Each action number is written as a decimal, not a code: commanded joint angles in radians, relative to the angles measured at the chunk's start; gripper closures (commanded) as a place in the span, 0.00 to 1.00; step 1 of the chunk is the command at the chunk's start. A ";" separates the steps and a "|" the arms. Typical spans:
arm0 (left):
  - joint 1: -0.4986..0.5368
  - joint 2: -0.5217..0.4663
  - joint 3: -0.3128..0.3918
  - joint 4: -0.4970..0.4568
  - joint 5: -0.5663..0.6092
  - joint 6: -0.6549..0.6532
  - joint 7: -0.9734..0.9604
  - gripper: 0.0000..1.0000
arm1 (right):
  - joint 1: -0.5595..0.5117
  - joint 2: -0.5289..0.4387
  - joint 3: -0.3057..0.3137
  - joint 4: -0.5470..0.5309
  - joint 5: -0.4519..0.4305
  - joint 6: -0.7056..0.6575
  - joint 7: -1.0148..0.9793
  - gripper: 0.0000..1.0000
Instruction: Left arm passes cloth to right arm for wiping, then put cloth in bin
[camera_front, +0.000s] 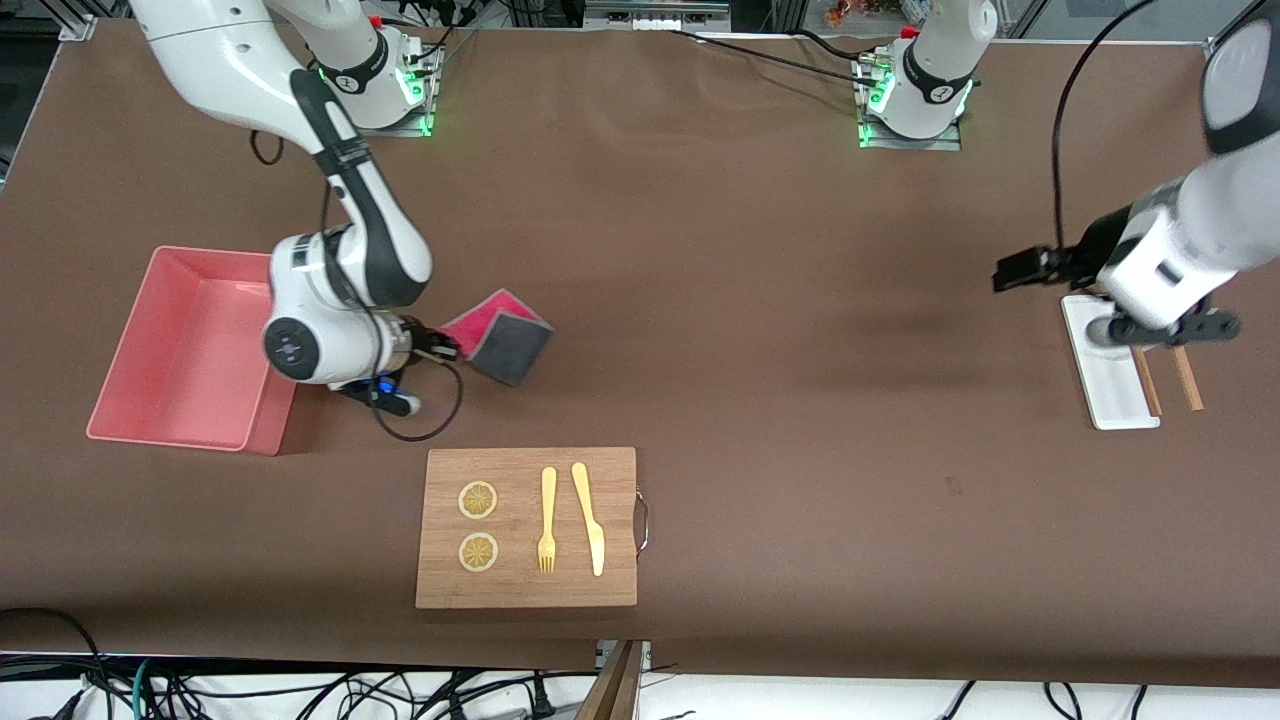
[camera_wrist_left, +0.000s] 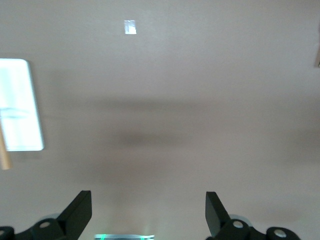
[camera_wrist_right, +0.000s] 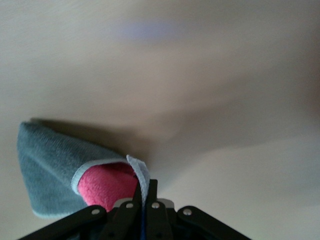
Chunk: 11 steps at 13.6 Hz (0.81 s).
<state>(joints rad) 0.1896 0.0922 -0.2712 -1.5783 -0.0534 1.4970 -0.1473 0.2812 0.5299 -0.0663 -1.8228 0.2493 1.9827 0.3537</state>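
Observation:
The cloth (camera_front: 500, 335), dark grey with a magenta-red face, hangs from my right gripper (camera_front: 445, 345), which is shut on its edge above the brown table beside the bin (camera_front: 190, 345). In the right wrist view the cloth (camera_wrist_right: 65, 180) droops from the closed fingers (camera_wrist_right: 150, 192), its pale hem pinched between them. The pink bin stands at the right arm's end of the table. My left gripper (camera_front: 1165, 330) is open and empty over the white tray (camera_front: 1105, 375) at the left arm's end; its fingers (camera_wrist_left: 80, 212) stand wide apart over bare table.
A wooden board (camera_front: 527, 527) with two lemon slices, a yellow fork (camera_front: 547, 520) and a yellow knife (camera_front: 590, 515) lies nearer the front camera than the cloth. Two wooden sticks (camera_front: 1168, 380) lie beside the white tray.

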 joint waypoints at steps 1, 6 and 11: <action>0.031 -0.207 -0.006 -0.258 0.056 0.142 0.064 0.00 | 0.009 -0.021 -0.056 0.007 -0.031 -0.047 -0.125 1.00; 0.036 -0.295 -0.005 -0.424 0.084 0.344 0.071 0.00 | 0.015 -0.030 -0.072 0.022 -0.200 -0.045 -0.179 1.00; 0.083 -0.189 -0.003 -0.306 0.083 0.347 0.072 0.00 | 0.139 0.007 -0.027 0.040 -0.183 0.031 0.069 1.00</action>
<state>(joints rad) 0.2508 -0.1614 -0.2689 -1.9596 0.0065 1.8502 -0.0960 0.3558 0.5134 -0.1025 -1.7932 0.0718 1.9751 0.3031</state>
